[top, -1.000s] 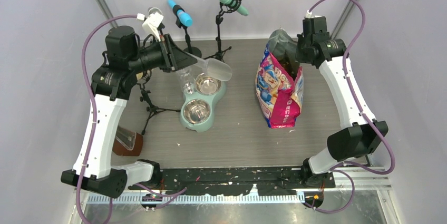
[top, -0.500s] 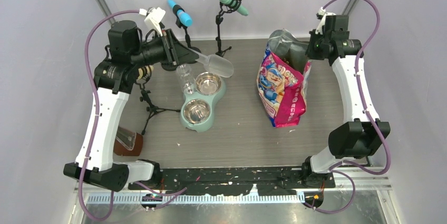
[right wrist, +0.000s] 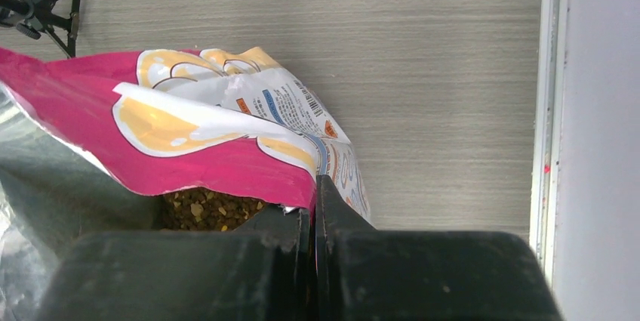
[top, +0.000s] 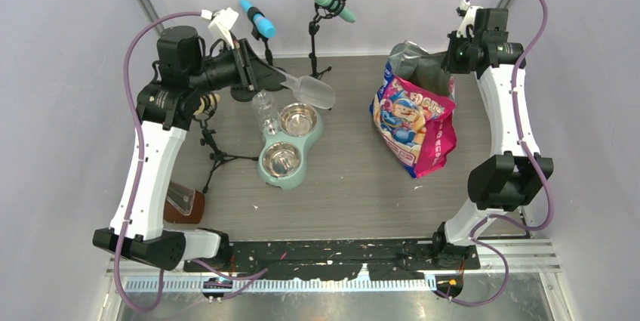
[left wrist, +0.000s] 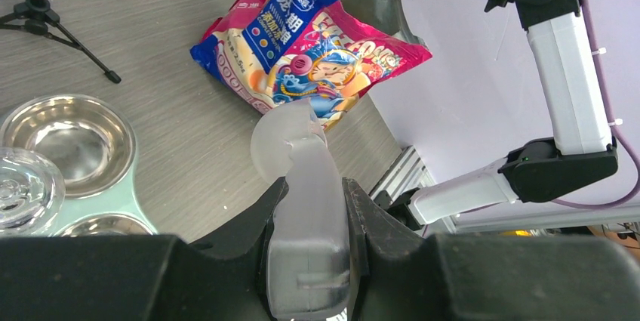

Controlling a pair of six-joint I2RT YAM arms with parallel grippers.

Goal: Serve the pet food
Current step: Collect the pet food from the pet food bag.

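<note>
Bag (top: 413,128) has swung twd table's (top: 355,185) far-right corner, R gripper (right wrist: 311,200) pinching its rim w/ kibble (right wrist: 207,211) inside, L gripper (left wrist: 311,189) clamped on empty scoop (left wrist: 296,147) near feeder (top: 261,172), bowls (top: 281,158) bare, scooping & pouring left.

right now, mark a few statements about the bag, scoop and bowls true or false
1. The right gripper is pinching the bag at its top edge. True.
2. The scoop in the left gripper is full of kibble. False: it looks empty.
3. Both steel bowls hold food. False: both are empty.
4. Kibble shows inside the open bag. True.
</note>
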